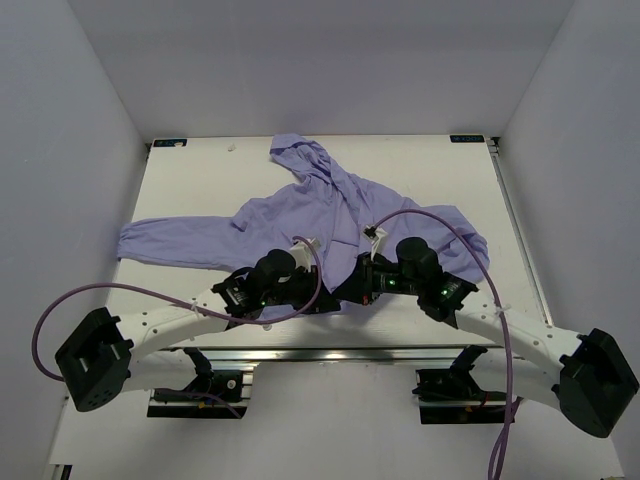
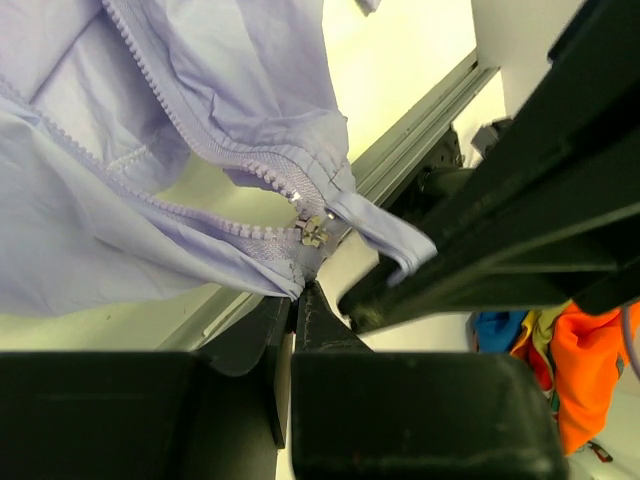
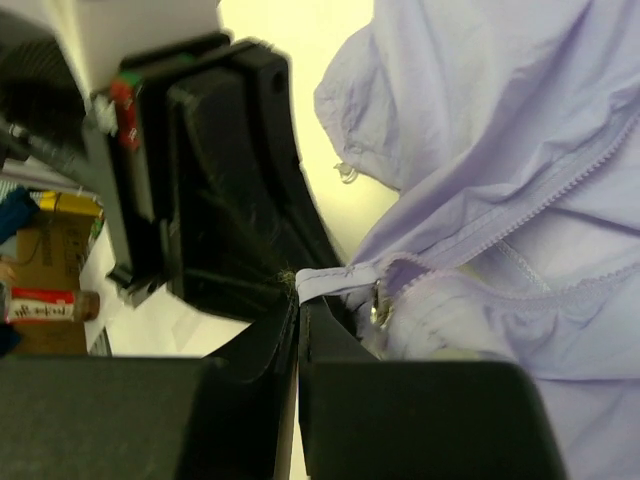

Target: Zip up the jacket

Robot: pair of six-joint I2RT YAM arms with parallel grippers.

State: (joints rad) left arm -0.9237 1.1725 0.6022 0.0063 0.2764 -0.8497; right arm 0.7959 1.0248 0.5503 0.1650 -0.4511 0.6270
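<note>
Two grippers meet at the bottom hem of the jacket [image 1: 300, 215], which lies spread on the white table [image 1: 190, 180], with this hem close to the near edge. The hood [image 1: 300, 155] points to the far edge, and one long sleeve [image 1: 170, 243] stretches out to the left. The front is open. The two rows of zipper teeth [image 2: 170, 110] run apart from each other and come together only at the slider [image 2: 315, 232], which sits at the very bottom. The left gripper [image 2: 297, 292] has its fingers pressed together on the lavender fabric just below the slider. The right gripper [image 3: 298, 303] is pressed together too, and it pinches the end of the thin fabric pull tab just beside the metal slider. The two grippers are just beside each other.
</note>
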